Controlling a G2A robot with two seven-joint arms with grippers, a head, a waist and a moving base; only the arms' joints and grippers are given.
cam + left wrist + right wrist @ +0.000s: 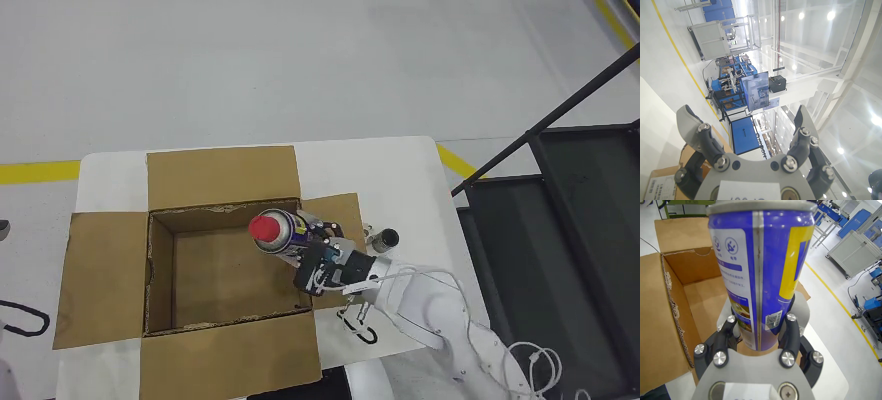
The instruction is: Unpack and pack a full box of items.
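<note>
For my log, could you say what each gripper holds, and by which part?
Right gripper: blue spray can, by its lower body near the base. Left gripper: open, holding nothing.

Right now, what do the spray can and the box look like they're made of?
Spray can: likely metal, with a glossy printed blue and yellow wall; a straight vertical seam and a rolled rim show. Its red cap is probably plastic, though that is hard to tell. Box: brown corrugated cardboard, matte; the fluted layer shows along its torn edges.
</note>
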